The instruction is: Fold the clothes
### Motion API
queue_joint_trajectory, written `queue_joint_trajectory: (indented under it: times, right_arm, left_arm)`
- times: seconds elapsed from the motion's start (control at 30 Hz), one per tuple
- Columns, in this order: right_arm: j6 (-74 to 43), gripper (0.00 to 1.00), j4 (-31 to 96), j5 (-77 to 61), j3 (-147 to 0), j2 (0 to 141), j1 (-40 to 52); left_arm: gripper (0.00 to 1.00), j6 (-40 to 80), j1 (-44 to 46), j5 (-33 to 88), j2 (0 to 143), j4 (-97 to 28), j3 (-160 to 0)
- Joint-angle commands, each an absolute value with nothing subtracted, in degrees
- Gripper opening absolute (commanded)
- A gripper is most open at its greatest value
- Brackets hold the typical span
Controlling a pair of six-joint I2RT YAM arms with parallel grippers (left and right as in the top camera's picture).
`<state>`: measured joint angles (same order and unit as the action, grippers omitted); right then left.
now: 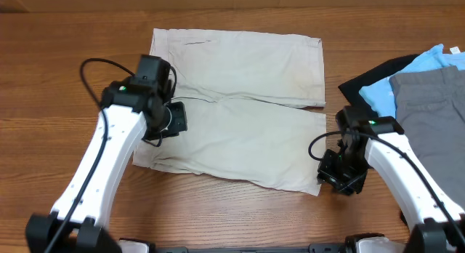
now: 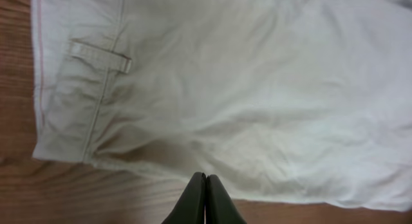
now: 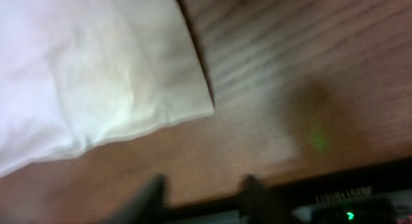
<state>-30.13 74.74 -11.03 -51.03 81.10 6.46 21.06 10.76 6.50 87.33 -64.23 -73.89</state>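
The clothes in play are pale beige shorts (image 1: 240,107), spread flat mid-table with the waistband to the left. My left gripper (image 1: 163,133) hovers over the waistband end. In the left wrist view its fingertips (image 2: 205,185) are pressed together with nothing between them, just off the shorts' near edge (image 2: 244,89), with a belt loop (image 2: 100,55) at upper left. My right gripper (image 1: 341,173) sits beside the shorts' lower right corner. The blurred right wrist view shows my right gripper (image 3: 203,185) open over bare wood, the shorts' corner (image 3: 96,76) lying apart at upper left.
A pile of other garments lies at the right edge: grey (image 1: 429,100) on top, light blue (image 1: 407,82) and black (image 1: 378,75) beneath. The table's front edge (image 3: 290,185) runs just behind my right fingers.
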Motion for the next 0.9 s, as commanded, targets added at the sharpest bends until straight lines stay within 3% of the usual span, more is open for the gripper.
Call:
queue_joint_trajectory:
  times: [0.0,0.27,0.47,0.87]
  right_arm:
    - [-32.12,0.77,75.11,-10.57,-52.23,77.49,6.42]
    - [-39.57,0.69,67.96,-14.17,-45.25,75.66,6.42]
    - [-44.05,0.65,58.89,-16.67,-37.93,75.66,6.42]
    - [-50.72,0.63,51.83,-15.94,-33.93,76.73,7.33]
  left_arm:
    - [0.09,22.68,10.41,5.37,84.75,-65.87,-74.52]
    - [0.19,22.79,10.41,2.72,84.68,-66.67,-74.06]
    - [0.34,22.98,9.28,2.50,84.68,-67.53,-74.06]
    - [0.36,22.72,7.35,2.50,84.68,-68.77,-74.02]
